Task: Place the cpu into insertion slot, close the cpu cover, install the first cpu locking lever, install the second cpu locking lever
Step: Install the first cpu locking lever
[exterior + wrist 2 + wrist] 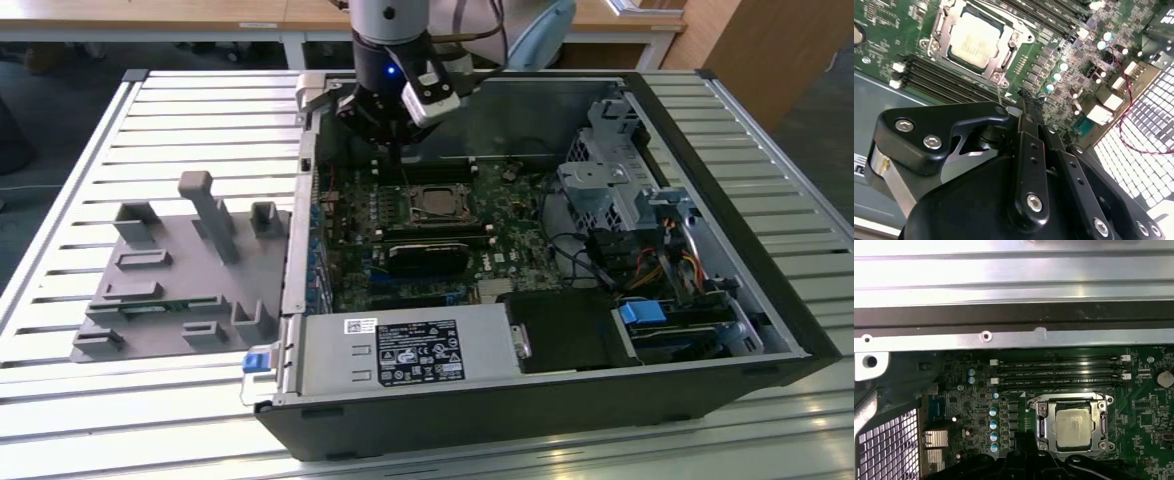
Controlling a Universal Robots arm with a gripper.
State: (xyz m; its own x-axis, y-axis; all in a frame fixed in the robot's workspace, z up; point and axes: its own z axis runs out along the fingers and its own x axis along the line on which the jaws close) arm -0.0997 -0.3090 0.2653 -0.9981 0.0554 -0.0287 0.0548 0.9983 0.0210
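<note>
Silver-grey metal with a tan rim: the cpu (1074,426), lying flat and square in the insertion slot (414,205), on the green motherboard (354,275) toward the far side of the open computer case (761,330). Framed on all four sides by the cpu cover (1103,425), seemingly down over the chip, metal face plain through the window. Hanging just above the board on the far side of the socket, a little toward the exterior view's left, near the chip but apart from it: the gripper (1023,97), closed up tight with nothing visibly pinched. Rising from a socket corner toward the gripper in the second wrist view, a thin wire rod (999,92) — probably a locking lever standing unlatched, though hard to say whether touched. Judged by looks: a light, rigid, brittle little chip, smooth on the face and easy to let slip, presumably with delicate contacts beneath. Best held by two opposite edges, kept level, never pressed on the middle or dragged across the socket. Thin stamped sheet for the cover, likely to bend if pushed off-centre. Springy steel for the lever — stiff against its latch, so apt to snap back if taken anywhere but near the free end.
</note>
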